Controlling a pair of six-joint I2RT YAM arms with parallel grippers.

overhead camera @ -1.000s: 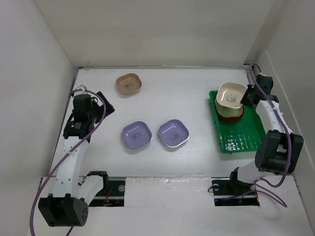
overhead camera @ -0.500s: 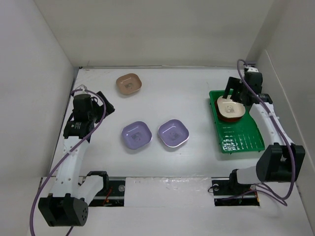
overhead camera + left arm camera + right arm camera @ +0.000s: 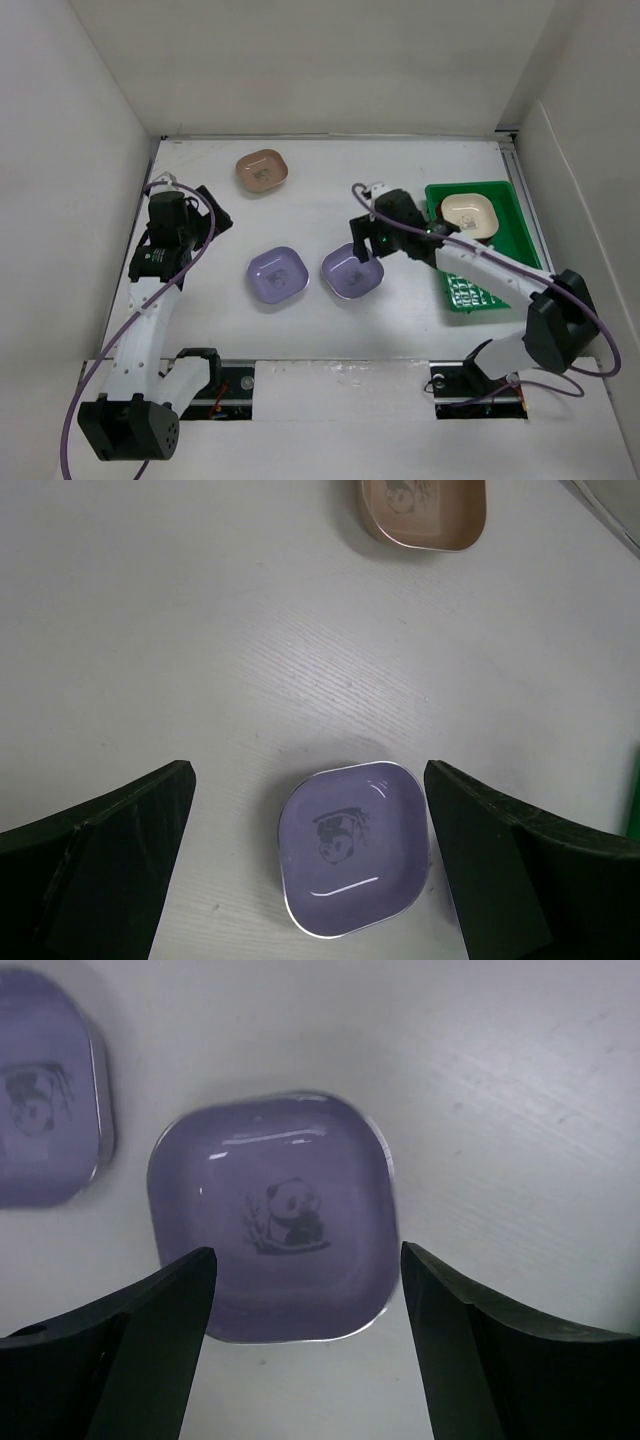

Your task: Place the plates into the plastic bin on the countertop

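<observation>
The green plastic bin [image 3: 492, 287] sits at the right of the white countertop [image 3: 330, 190], with a cream plate [image 3: 470, 214] in its far end. Three plates lie on the countertop: a tan-brown one [image 3: 262, 170] at the back and two lavender ones [image 3: 278, 274] [image 3: 345, 277] side by side. My right gripper [image 3: 363, 247] hangs open over the right lavender plate [image 3: 272, 1215], a finger on either side of its near edge and apart from it [image 3: 307, 1252]. My left gripper [image 3: 217, 214] is open and empty to the left of the left lavender plate [image 3: 350, 845], with the tan-brown plate [image 3: 422, 510] beyond.
White walls close in the countertop on the left, back and right. The other lavender plate [image 3: 45, 1145] lies just left of the one under my right gripper. The right arm reaches across the countertop from the bin side.
My right gripper let go of the cream plate in the bin, opened, and swung left to hover over the right lavender plate. The left arm has not moved.
</observation>
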